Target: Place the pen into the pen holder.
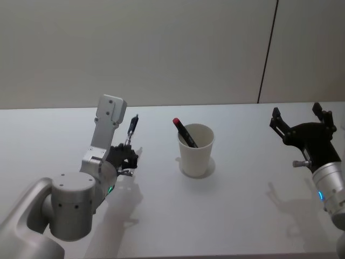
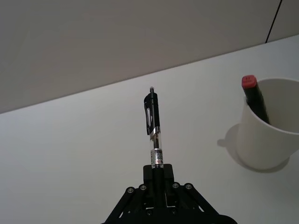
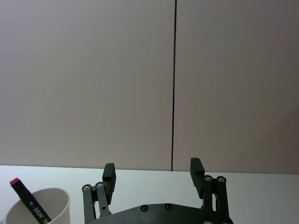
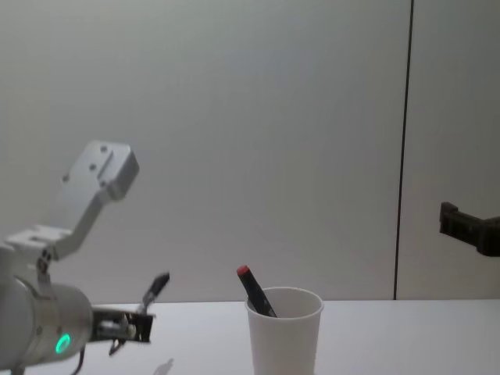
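Observation:
My left gripper (image 1: 125, 156) is shut on the lower end of a black clip pen (image 1: 132, 128) with a clear barrel, holding it above the table left of the pen holder. The pen (image 2: 153, 126) sticks out from the gripper (image 2: 157, 170), clip end away from it. The pen holder (image 1: 196, 151), a white paper cup, stands upright mid-table and holds a black marker with a red cap (image 1: 184, 132). From the chest, pen (image 4: 156, 289) and cup (image 4: 284, 332) are apart. My right gripper (image 1: 297, 116) hovers open and empty at the far right, its fingers (image 3: 197, 169) spread.
The white table (image 1: 242, 216) spreads around the cup, with a plain wall behind it. A dark vertical seam (image 3: 174, 84) runs down the wall at the right.

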`<state>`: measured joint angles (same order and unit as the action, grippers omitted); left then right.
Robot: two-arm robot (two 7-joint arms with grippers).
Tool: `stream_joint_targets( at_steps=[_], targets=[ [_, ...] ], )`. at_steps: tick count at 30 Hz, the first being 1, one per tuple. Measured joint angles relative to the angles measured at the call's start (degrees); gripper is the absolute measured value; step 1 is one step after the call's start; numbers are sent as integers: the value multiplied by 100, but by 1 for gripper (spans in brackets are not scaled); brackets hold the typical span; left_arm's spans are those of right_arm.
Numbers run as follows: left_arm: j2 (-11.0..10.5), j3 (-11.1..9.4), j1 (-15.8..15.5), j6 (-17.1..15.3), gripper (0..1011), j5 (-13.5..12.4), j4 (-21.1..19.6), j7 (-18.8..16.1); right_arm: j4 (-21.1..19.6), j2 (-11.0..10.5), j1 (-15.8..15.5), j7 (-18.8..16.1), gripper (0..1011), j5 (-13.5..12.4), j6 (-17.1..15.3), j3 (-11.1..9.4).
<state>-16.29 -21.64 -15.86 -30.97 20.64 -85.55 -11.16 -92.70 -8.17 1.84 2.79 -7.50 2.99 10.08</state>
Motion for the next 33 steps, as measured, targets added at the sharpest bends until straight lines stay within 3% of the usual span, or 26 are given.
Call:
stream_joint_targets(
  at_steps=[7, 16, 29, 33],
  targets=[
    [-120, 24, 137, 331, 138, -272, -373, -42, 0, 0, 0, 0, 1002, 0, 0, 0],
    [-301, 49, 319, 1020, 138, -646, -679, 123, 0, 0, 0, 0, 1002, 0, 0, 0],
    [-528, 106, 448, 2465, 138, -1029, -674, 913, 0, 0, 0, 0, 1001, 0, 0, 0],
    [-562, 120, 449, 2773, 138, -1068, -610, 1127, 0, 0, 0, 0, 1001, 0, 0, 0]
  ],
)
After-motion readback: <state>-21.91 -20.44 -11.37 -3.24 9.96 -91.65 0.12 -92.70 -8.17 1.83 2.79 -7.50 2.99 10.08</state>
